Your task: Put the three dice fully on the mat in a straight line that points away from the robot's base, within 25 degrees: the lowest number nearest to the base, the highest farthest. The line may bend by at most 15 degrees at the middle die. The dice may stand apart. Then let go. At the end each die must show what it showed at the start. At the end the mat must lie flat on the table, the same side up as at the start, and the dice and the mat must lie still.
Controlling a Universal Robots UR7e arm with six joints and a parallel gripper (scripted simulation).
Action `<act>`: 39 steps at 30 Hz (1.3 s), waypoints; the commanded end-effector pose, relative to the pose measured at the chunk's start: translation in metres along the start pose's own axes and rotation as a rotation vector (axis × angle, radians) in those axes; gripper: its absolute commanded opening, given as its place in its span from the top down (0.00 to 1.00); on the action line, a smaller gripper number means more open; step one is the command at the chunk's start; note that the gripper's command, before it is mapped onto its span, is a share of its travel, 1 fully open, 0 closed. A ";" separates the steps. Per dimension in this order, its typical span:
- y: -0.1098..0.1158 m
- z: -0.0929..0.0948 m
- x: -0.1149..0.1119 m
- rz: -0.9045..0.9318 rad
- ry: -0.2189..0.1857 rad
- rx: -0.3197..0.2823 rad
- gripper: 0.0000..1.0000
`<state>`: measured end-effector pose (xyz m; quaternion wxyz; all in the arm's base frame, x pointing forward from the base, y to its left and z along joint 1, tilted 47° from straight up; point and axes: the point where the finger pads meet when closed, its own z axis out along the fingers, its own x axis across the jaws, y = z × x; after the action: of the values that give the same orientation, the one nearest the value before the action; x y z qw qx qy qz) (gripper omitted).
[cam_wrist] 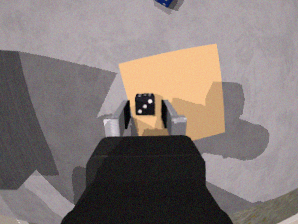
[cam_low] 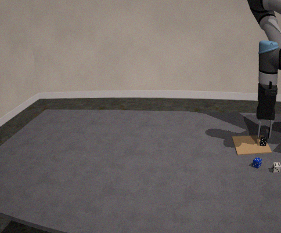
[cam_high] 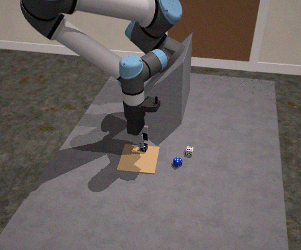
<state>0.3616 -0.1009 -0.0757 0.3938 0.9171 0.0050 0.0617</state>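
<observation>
The black die point(cam_high: 143, 148) point(cam_low: 263, 141) point(cam_wrist: 145, 105) sits flat on the tan mat point(cam_high: 130, 165) point(cam_low: 246, 149) point(cam_wrist: 195, 70), near the mat's edge on the robot's side; its top shows three pips. My gripper point(cam_high: 143, 142) point(cam_low: 264, 137) point(cam_wrist: 145, 108) is open just above the black die, with a gap on both sides in the wrist view. The blue die point(cam_high: 177, 162) point(cam_low: 257, 162) point(cam_wrist: 164, 2) lies on the table beside the mat. The white die point(cam_high: 189, 151) point(cam_low: 276, 167) lies on the table farther out. Both show several pips on top.
A tall grey panel point(cam_high: 170, 106) stands on the table point(cam_high: 220, 193) point(cam_low: 115, 174) behind the mat in the top view, close to the arm. The arm's shadow falls across part of the mat.
</observation>
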 end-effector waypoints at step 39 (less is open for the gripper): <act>0.000 -0.059 0.000 0.002 -0.002 0.000 0.00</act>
<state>0.3538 -0.0586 -0.0364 0.3936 0.9173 0.0039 0.0593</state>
